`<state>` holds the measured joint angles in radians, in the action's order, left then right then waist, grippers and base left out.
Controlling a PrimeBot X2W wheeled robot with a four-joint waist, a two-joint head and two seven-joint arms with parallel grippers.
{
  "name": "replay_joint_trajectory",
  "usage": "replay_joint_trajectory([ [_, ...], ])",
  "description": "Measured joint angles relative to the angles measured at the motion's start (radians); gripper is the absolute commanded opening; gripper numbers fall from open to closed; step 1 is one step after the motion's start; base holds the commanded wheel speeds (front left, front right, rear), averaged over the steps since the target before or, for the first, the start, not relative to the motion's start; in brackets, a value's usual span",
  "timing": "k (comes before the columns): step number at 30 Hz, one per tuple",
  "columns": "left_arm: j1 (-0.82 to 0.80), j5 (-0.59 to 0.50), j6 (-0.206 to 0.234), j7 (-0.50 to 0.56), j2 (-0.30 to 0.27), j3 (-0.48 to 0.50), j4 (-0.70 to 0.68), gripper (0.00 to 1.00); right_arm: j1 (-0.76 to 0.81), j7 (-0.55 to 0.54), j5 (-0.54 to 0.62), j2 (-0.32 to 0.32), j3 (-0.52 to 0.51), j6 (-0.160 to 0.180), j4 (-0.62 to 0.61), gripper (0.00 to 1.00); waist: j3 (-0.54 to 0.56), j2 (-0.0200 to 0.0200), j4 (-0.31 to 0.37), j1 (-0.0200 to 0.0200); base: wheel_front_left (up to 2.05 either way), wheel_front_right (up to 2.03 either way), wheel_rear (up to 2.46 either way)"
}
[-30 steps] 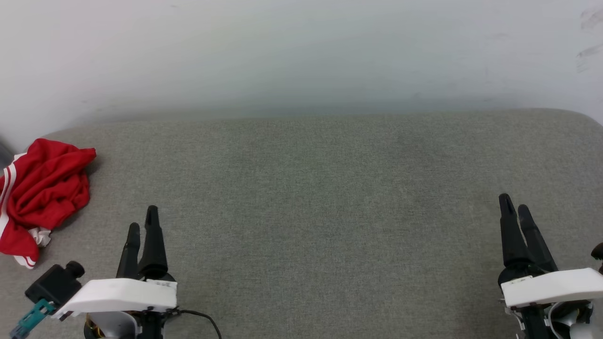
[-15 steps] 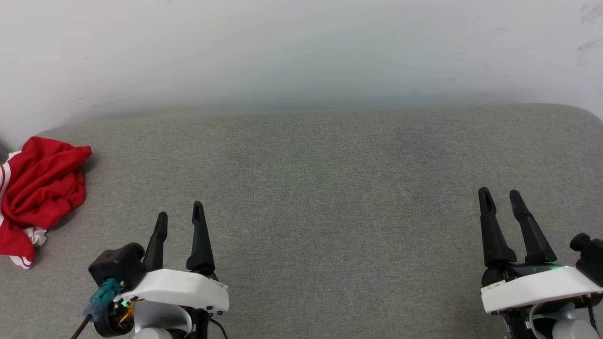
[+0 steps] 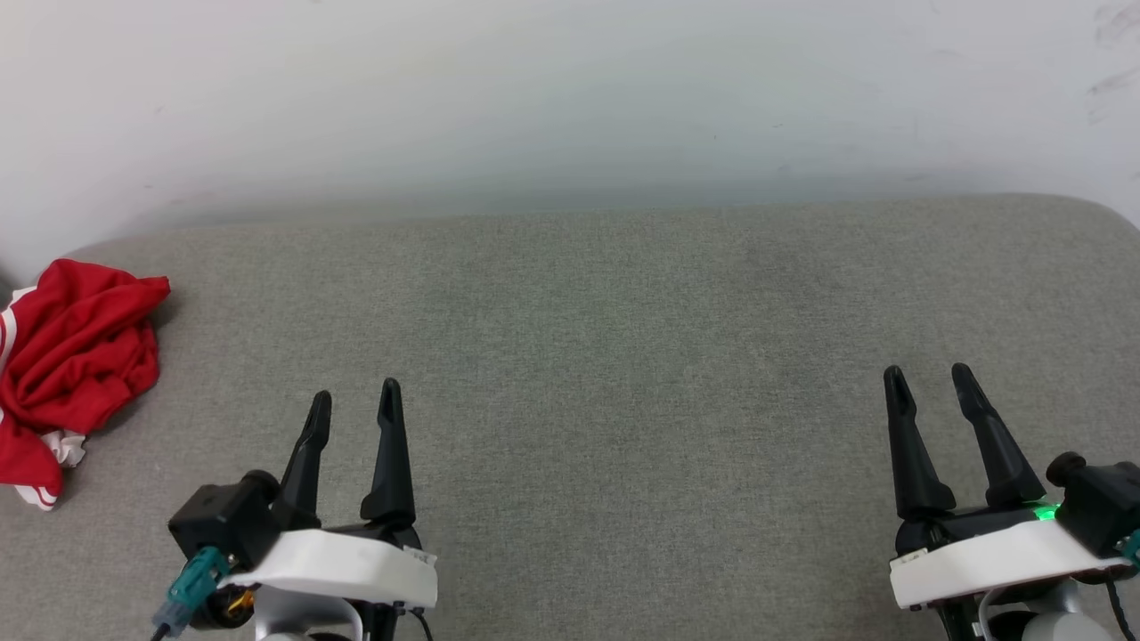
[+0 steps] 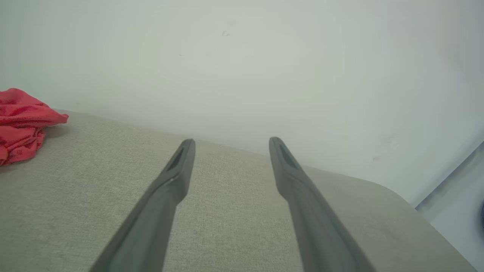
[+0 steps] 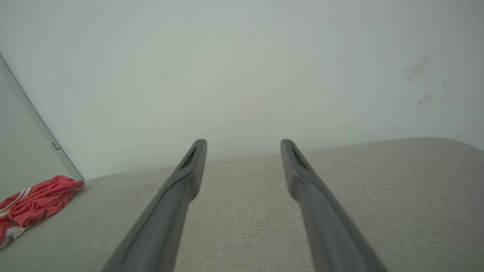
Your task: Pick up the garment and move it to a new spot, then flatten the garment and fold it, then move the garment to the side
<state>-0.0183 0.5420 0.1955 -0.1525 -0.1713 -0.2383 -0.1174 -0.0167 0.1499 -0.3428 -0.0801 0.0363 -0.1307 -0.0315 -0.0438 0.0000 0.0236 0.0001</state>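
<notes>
The garment [image 3: 76,356], a crumpled red jersey with white trim, lies bunched at the left edge of the grey cushion [image 3: 623,338], towards its back. The left gripper [image 3: 356,392] sits over the cushion's front left, fingers spread and empty, with the garment apart to its left. The right gripper [image 3: 927,370], likewise spread and empty, is at the cushion's front right, far from the garment.

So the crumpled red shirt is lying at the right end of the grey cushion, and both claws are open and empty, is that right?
Not quite. The head view shows the red shirt at the left end of the grey cushion, not the right. The rest holds: the left gripper and the right gripper are both open and empty.
</notes>
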Motion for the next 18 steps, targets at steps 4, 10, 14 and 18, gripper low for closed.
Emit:
replay_joint_trajectory([
  [4, 0.023, -0.065, -0.029, -0.009, 0.019, 0.025, 0.014, 1.00, 0.007, 0.010, 0.045, -0.001, 0.002, 0.000, -0.002, 1.00, 0.003, 0.0000, 0.000, 0.0000, 0.00, 0.00, 0.00],
  [10, 0.035, -0.177, -0.035, -0.023, 0.017, 0.011, 0.035, 1.00, 0.020, 0.026, 0.112, -0.001, 0.005, 0.000, 0.002, 1.00, 0.005, 0.0000, 0.000, 0.0000, 0.00, 0.00, 0.00],
  [14, 0.036, -0.233, -0.023, -0.033, -0.001, -0.025, 0.045, 1.00, 0.022, 0.035, 0.151, 0.002, 0.005, 0.000, 0.007, 1.00, 0.005, 0.0000, 0.001, 0.0000, 0.00, 0.00, 0.00],
  [18, 0.037, -0.259, -0.005, -0.041, -0.008, -0.052, 0.044, 1.00, 0.027, 0.044, 0.169, 0.011, 0.001, 0.000, 0.009, 1.00, 0.002, 0.0000, 0.003, 0.0000, 0.00, 0.00, 0.00],
])
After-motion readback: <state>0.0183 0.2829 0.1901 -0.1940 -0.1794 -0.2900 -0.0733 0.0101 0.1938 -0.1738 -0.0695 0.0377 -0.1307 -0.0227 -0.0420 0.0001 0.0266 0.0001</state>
